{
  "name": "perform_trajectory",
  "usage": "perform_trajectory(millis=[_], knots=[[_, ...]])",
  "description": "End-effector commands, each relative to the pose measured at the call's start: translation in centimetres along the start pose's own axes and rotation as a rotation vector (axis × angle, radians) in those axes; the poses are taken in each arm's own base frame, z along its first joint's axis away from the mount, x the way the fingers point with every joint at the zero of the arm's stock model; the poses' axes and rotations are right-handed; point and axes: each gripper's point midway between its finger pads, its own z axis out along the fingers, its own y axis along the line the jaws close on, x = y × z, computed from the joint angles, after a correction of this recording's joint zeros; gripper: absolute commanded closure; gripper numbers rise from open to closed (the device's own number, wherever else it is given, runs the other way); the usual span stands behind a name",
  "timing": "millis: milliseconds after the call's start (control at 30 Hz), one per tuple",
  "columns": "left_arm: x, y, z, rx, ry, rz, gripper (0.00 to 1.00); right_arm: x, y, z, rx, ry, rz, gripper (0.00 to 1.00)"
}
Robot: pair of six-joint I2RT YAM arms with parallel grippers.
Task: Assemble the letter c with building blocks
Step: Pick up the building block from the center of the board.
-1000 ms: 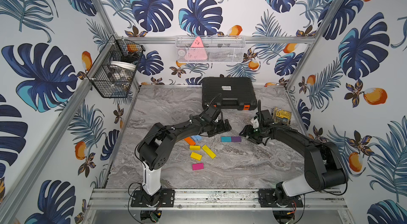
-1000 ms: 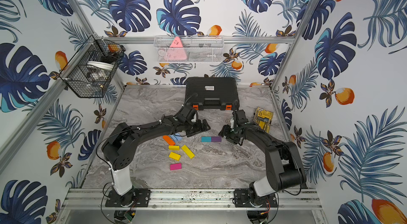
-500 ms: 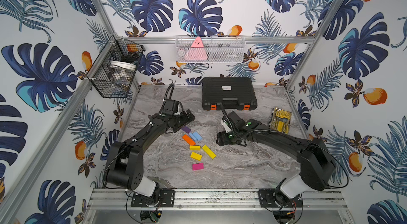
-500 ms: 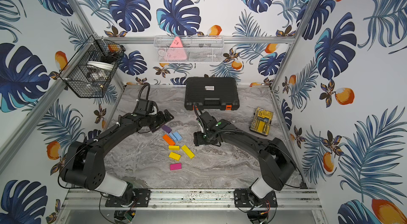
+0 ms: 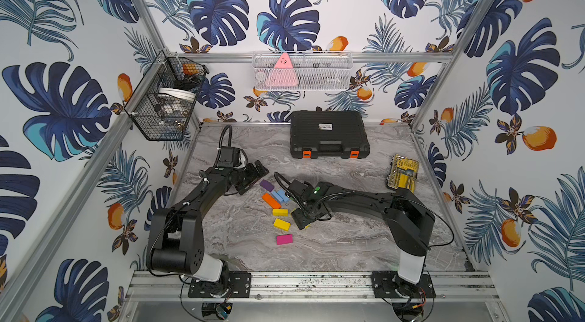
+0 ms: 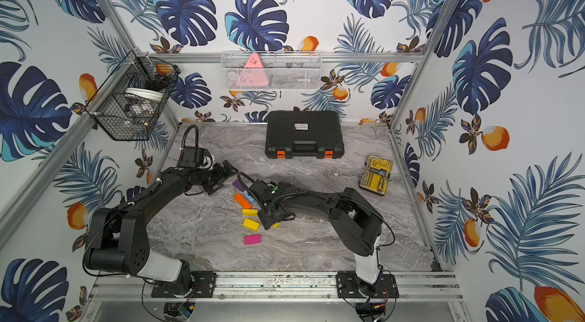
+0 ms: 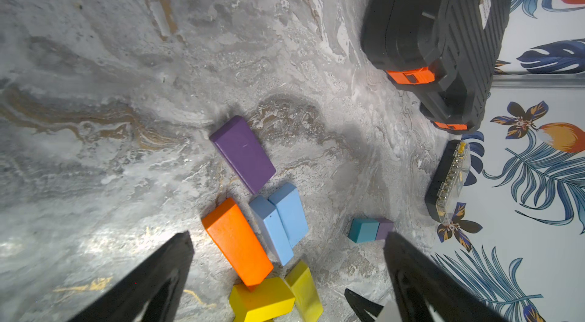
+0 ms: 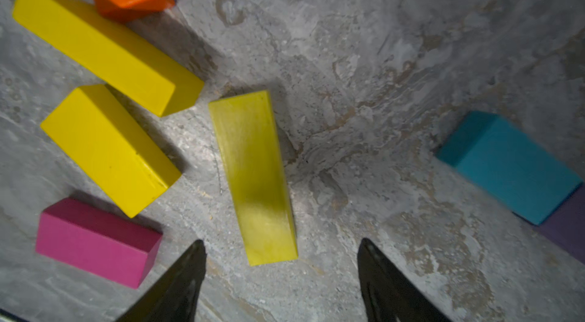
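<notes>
Ten flat building blocks (image 6: 249,211) on the marbled tabletop (image 5: 348,241), all in front of the black tool case (image 5: 329,138). In order of distance from that case, in a top view: first purple block (image 5: 267,185) nearest; then two light blue blocks (image 5: 280,196), side by side and touching, with the orange block (image 5: 271,200) along their flank; then the long yellow block (image 5: 280,212); the short yellow block (image 5: 281,224); the magenta block (image 5: 284,239) farthest. Third yellow block (image 8: 253,174): flat on the table, almost wholly hidden in both top views, plain in the right wrist view. Teal block (image 7: 364,230) and second purple block (image 7: 384,228): end to end and touching, apart from the row, covered by the right arm (image 5: 357,203) in both top views, seen from the left wrist.

Left gripper (image 5: 254,178) — near the first purple block, about as far from the tool case as it; fingers (image 7: 152,279) spread wide, empty. Right gripper (image 8: 281,241) — low over the third yellow block, farther from the tool case than the light blue pair; fingers (image 8: 180,279) spread to either side of that block's near end, clear of both its long faces, pinching nothing. Yellow-and-black drill-bit case (image 5: 402,174): off to one side of the tool case, well apart from every block.
</notes>
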Motion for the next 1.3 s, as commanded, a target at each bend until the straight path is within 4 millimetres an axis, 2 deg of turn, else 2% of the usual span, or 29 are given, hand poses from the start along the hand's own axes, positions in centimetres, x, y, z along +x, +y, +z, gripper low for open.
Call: perform_trajectory(millis=[0,467,533,700,833,1033,1133,1267], knots=[[0.0,-0.1,-0.1,0.031,0.002,0.009,0.01,0.4,0.0,0.6,0.027,0.024,-0.025,0.24],[0.5,0.3,0.2,0.061,0.013,-0.02,0.01,0.7,0.9,2.5,0.007,0.051,-0.027,0.41],[0.5,0.2,0.1,0.065,0.014,-0.019,0.01,1.0,1.0,2.7,-0.001,0.056,-0.022,0.45],[0.5,-0.1,0.1,0.077,0.016,-0.014,0.01,1.6,1.1,2.5,-0.019,0.06,0.001,0.64],[0.6,-0.3,0.0,0.095,0.02,-0.015,0.01,2.3,0.1,1.4,0.006,0.044,0.065,0.65],[1.3,-0.8,0.1,0.12,0.038,-0.018,0.01,4.4,-2.6,-0.6,0.081,0.014,0.252,0.66],[2.0,-1.5,0.3,0.117,0.049,0.001,0.01,6.1,-3.8,-0.8,0.111,0.017,0.334,0.66],[3.3,-2.6,0.8,0.109,0.063,0.028,0.01,6.9,-4.9,-0.9,0.145,0.002,0.402,0.66]])
